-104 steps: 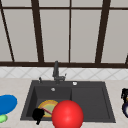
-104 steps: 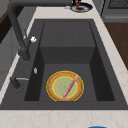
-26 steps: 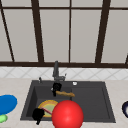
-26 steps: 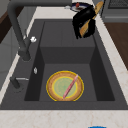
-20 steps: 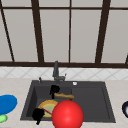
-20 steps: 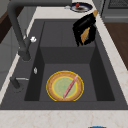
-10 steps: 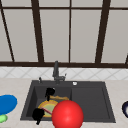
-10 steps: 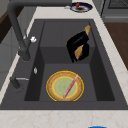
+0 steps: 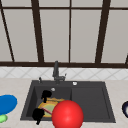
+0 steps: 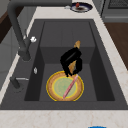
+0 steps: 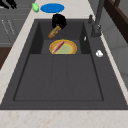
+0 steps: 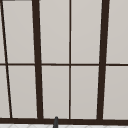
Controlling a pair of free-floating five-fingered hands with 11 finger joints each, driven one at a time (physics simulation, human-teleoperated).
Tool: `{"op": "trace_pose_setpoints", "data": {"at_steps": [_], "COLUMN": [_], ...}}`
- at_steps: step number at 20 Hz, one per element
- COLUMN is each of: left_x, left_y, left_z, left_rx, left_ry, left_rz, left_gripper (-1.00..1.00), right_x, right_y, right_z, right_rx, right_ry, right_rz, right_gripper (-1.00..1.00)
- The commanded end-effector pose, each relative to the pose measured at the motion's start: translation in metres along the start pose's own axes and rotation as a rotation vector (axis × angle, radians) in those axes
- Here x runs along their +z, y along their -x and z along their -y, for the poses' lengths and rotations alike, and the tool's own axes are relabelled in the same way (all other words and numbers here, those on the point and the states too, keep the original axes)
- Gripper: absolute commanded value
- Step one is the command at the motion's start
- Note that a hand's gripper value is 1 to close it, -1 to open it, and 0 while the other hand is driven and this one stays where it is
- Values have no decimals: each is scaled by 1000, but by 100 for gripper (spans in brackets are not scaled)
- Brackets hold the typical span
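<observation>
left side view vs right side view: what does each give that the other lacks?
Left side view: the dark plate with a red bit on it, on the far counter. Right side view: the blue plate and a green item on the far counter. Both: the right hand curled round a brown stick-shaped item over the yellow plate, which holds a pink stick; also the faucet.

From the right you see a hand (image 11: 59,21) curled round a brown, stick-like thing (image 11: 54,32) that slants over the far basin of the dark sink (image 11: 25,75), just above a yellow plate (image 11: 68,48) with a pink stick (image 11: 58,46) lying across it.
</observation>
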Motion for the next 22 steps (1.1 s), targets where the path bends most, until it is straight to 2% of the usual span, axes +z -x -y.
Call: {"op": "trace_pose_setpoints", "data": {"at_steps": [1, 4, 7, 9, 13, 17, 20, 22], "left_x": [0, 0, 0, 0, 0, 0, 0, 0], "left_y": [0, 0, 0, 0, 0, 0, 0, 0], "left_z": [0, 0, 0, 0, 0, 0, 0, 0], "left_rx": [0, 0, 0, 0, 0, 0, 0, 0], "left_ry": [0, 0, 0, 0, 0, 0, 0, 0], "left_rz": [0, 0, 0, 0, 0, 0, 0, 0], "left_gripper": [0, 0, 0, 0, 0, 0, 0, 0], "right_x": [-20, -42, -61, -73, -107, -138, -144, -154], "right_y": [6, 5, 8, 14, 27, 37, 47, 47], "right_z": [-21, -35, -49, -55, -57, -77, -100, -112], "right_rx": [-12, -48, -62, -36, -39, -23, -53, -30], "right_ry": [-8, 7, 8, -7, -7, -2, 29, 39], "right_rz": [92, 101, 115, 123, 102, 103, 81, 80], "right_gripper": [100, 100, 100, 100, 100, 100, 100, 100]}}
